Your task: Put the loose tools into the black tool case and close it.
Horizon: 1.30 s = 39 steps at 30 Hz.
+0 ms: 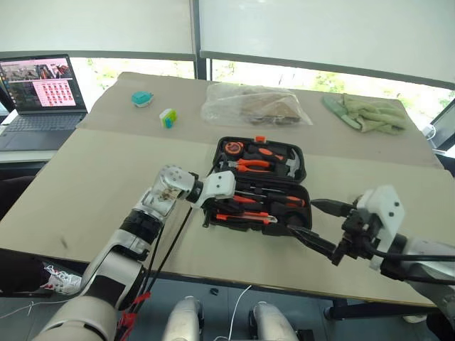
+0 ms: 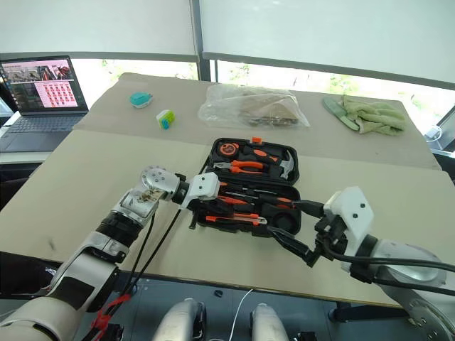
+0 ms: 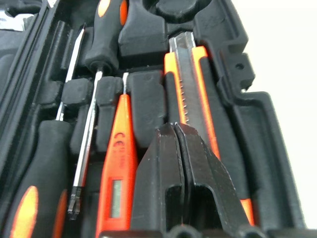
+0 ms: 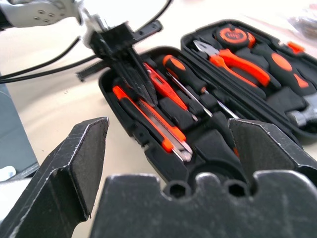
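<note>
A laptop (image 1: 43, 92) is noted at the far left edge, and a teal object (image 1: 142, 99) and a green-white object (image 1: 168, 118) are seen on the surface (image 1: 106, 170), well apart from the work. The left gripper (image 1: 212, 204) is found with its fingers (image 3: 193, 163) pressed together and empty, poised over the near half of the black tool case (image 1: 259, 186), between the orange tester pen (image 3: 119, 163) and the utility knife (image 3: 190, 94). The case is lying open at the middle of the surface, with two screwdrivers (image 3: 86, 148) seated beside the pen in the near half, and pliers (image 1: 250, 165) and a tape measure (image 1: 232, 148) held in the far half. A clear plastic bag (image 1: 256, 105) is recorded beyond the case and green gloves (image 1: 366, 112) at the far right. The right gripper (image 1: 316, 224) is held just off the case's near right corner, its fingers (image 4: 79, 163) spread wide and holding nothing. The step in hand is judged to be the seating of the last tools before closing. It is advised that each tool be pressed flat into its slot by the closed left fingers, that no handle be left proud of the moulding, and that the left arm be cleared before the lid is folded over, so that the orange latch (image 1: 260, 139) can be engaged squarely.
</note>
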Tool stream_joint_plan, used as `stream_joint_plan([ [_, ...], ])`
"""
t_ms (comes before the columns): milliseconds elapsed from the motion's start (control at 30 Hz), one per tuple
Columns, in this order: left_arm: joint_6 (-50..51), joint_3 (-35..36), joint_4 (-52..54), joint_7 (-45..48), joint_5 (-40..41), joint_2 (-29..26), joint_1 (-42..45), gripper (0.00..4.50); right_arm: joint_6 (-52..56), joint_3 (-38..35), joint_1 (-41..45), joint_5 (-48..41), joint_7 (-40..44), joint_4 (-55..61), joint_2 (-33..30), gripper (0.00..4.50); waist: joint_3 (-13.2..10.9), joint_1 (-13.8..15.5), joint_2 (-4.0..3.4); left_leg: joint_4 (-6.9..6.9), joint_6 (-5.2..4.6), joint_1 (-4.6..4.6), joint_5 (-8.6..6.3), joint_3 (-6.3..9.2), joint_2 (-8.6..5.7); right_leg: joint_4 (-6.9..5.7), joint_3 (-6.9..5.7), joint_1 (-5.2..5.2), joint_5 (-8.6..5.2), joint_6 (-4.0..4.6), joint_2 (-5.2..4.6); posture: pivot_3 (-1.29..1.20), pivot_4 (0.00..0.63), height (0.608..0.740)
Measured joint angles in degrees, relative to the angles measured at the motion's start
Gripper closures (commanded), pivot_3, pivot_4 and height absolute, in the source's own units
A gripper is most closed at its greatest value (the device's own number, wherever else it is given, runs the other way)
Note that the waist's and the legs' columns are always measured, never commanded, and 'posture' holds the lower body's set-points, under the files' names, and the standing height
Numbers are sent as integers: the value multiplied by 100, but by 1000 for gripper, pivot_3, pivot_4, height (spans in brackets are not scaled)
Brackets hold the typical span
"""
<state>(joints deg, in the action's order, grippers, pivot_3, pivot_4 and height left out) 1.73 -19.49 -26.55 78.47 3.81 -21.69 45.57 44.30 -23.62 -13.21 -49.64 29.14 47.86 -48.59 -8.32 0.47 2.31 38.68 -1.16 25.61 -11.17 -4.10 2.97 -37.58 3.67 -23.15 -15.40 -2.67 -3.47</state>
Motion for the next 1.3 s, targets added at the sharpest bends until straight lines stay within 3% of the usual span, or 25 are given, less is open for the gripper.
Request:
stream_joint_plan([
  [200, 1952, 848, 1449, 603, 1270, -1026, 141, 1765, -62, -2381, -2130, 204, 1048, -511, 357, 0, -2, 11, -11, -3, 0, -5, -1, 1, -2, 4, -2, 8, -5, -8, -2, 0, 150, 740],
  [300, 2511, 1101, 1999, 765, 1745, -1299, 154, 767, -215, -3282, -2766, 442, 1572, -996, 445, 0, -1, 7, -15, -5, 1, -22, -2, 0, -1, 10, -2, 21, -18, -19, -2, 0, 150, 740],
  [333, 2678, 1137, 2137, 782, 1877, -1368, 154, 213, -295, -3484, -2874, 514, 1730, -1141, 454, 0, -1, 3, -16, -5, 1, -25, -1, 1, 0, 10, -1, 23, -24, -24, -2, 0, 150, 740],
  [500, 3062, 1212, 2536, 731, 2160, -1571, 154, 74, -439, -3670, -2845, 817, 2088, -1843, 275, 0, -2, -70, -21, -10, 1, -31, -2, -2, 1, 10, 6, 22, -31, 2, -1, 0, 150, 740],
  [633, 3193, 1263, 2708, 585, 2318, -1617, 157, 74, -512, -3041, -2039, 1141, 2072, -2410, -377, 0, -4, -155, -23, -14, 1, -38, -1, -5, -1, 10, 17, 21, -28, 1, 1, 0, 150, 740],
  [800, 3331, 1230, 3064, 430, 2459, -1605, 141, 74, -684, -1059, -16, 1817, 1870, -3559, -1077, 0, -13, -129, -36, -33, 0, -37, 0, -11, -11, 9, 23, 10, -15, 1, 1, 0, 150, 740],
  [867, 3335, 1223, 3107, 416, 2473, -1628, 126, 74, -746, -590, 381, 2027, 1834, -3841, -1132, 0, -13, -94, -38, -40, 0, -35, 1, -12, -15, 8, 20, 10, -19, -2, 1, 0, 150, 740],
  [1000, 3312, 1132, 3101, 277, 2450, -1572, 169, 74, -1025, 1100, 1984, 2957, 1780, -5022, -1122, 0, -20, -94, -35, -40, 1, -29, 1, -48, -17, 11, 25, 1, -19, -4, 0, 0, 150, 740],
  [1100, 3311, 1131, 3047, 225, 2440, -1594, 178, 74, -1177, 1619, 2508, 3340, 1816, -5629, -1028, 0, -22, -80, -38, -43, 1, -25, 1, -59, -15, 12, 25, -3, -20, -4, 0, 0, 150, 740],
  [1300, 3129, 1102, 2950, 134, 2324, -1579, 186, 0, -1549, 2110, 3212, 3743, 1985, -6566, -707, 1770, -25, -107, -39, -42, 1, -26, 1, -62, -15, 9, 26, -2, -20, -4, 1, 0, 150, 740],
])
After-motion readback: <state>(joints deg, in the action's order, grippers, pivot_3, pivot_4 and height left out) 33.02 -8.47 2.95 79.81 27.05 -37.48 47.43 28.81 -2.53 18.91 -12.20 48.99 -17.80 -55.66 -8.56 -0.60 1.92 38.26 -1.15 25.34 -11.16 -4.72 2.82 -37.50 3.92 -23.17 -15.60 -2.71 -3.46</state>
